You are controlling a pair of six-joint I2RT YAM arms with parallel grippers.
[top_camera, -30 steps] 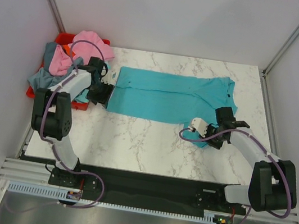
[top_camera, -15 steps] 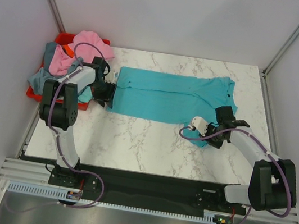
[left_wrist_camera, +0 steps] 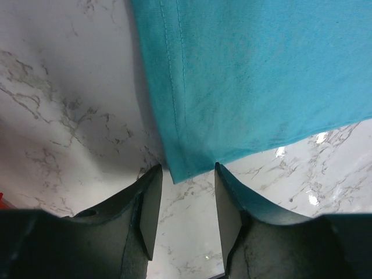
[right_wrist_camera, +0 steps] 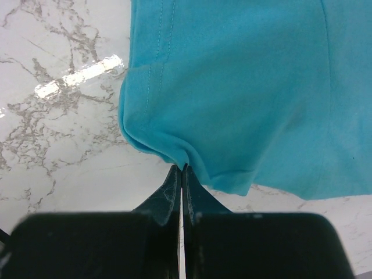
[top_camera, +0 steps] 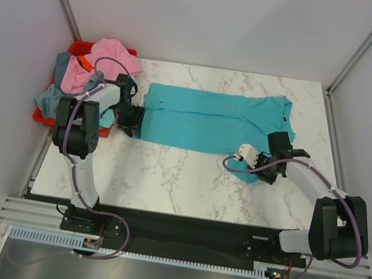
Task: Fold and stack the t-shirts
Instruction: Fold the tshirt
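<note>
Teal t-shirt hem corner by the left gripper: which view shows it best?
Left wrist: the hem corner, stitching visible, sits between the fingertips of the open left gripper. Top external shows the whole teal t-shirt, but the corner is tiny there. Right wrist shows only the opposite end.

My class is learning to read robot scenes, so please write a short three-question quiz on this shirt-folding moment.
1. True or false: the teal t-shirt lies stretched out on the marble table.
2. What does the shut right hand pinch?
3. The open left hand straddles the shirt's: A collar, B corner, C middle.
Key: 1 true; 2 the teal t-shirt's edge; 3 B.
</note>
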